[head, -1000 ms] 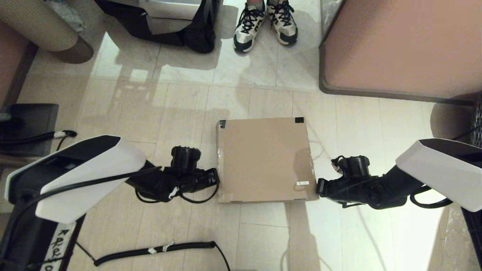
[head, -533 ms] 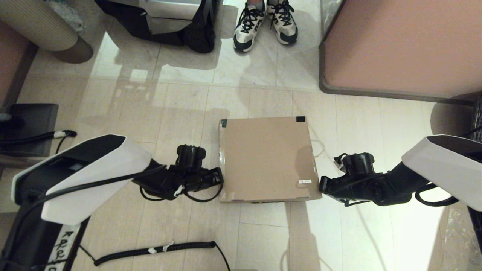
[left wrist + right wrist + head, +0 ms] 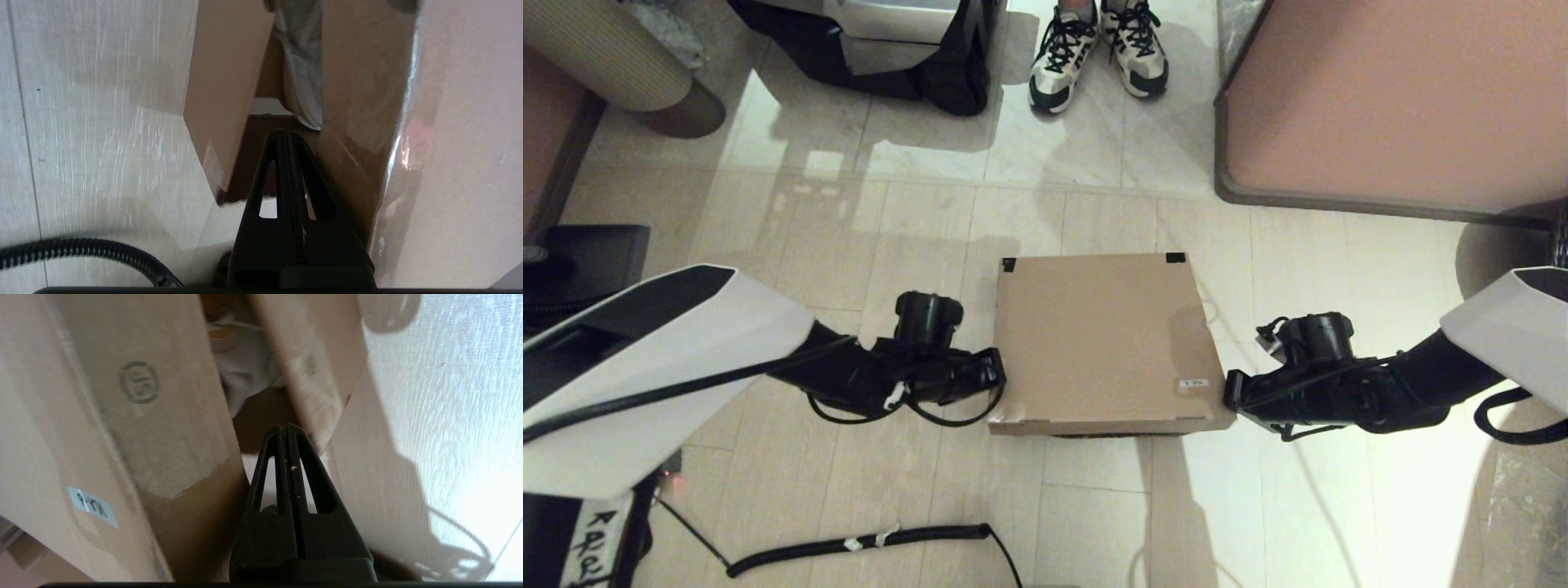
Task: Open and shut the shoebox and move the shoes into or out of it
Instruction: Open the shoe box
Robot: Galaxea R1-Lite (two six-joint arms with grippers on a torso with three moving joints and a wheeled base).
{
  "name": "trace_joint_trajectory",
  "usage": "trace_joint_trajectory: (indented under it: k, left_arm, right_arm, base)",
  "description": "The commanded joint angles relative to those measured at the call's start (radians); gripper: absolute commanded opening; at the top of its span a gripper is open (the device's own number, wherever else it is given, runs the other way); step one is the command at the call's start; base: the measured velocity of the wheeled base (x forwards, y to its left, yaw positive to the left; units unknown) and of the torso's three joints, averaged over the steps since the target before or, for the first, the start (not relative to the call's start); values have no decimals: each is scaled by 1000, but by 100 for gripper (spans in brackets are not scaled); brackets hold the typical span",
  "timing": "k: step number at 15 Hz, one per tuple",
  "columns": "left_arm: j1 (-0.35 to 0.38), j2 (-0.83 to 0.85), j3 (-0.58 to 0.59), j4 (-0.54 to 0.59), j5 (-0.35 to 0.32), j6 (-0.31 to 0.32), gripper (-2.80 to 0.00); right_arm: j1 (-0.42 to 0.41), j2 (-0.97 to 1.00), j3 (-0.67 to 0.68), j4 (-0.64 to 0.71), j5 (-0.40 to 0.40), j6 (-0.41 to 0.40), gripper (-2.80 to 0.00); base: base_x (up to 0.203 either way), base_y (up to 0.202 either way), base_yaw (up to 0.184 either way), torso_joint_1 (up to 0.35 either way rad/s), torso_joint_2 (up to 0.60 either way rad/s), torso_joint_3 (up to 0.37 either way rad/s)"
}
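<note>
The plain brown cardboard shoebox with a hinged flap lid [image 3: 1104, 339] sits on the pale tiled floor [image 3: 915, 220] between the two arms, the black left gripper [image 3: 998, 377] just beside its left edge and the black right gripper [image 3: 1230, 394] just beside its right edge near the small white sticker [image 3: 1194, 382]. In both wrist views the closed finger tips lie in the gap under the raised lid, and a white mesh shoe [image 3: 302, 81] is inside the box. Behind the box, well apart, stand a person's white-and-black laced sneakers [image 3: 1098, 49]; a black coiled cable [image 3: 866, 543] lies in front, to the left.
</note>
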Motion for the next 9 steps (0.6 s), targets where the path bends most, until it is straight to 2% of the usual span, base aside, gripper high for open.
trace_joint_trajectory:
  k: [1, 9]
  left_arm:
    - [3, -65, 9, 20, 2, -8, -280]
    - [64, -191, 15, 106, -1, -51, -280]
  right_arm:
    - [-3, -71, 0, 33, 1, 6, -280]
    - [-3, -210, -32, 143, 55, 135, -280]
  base:
    - [0, 0, 0, 0, 0, 0]
    - [0, 0, 0, 0, 0, 0]
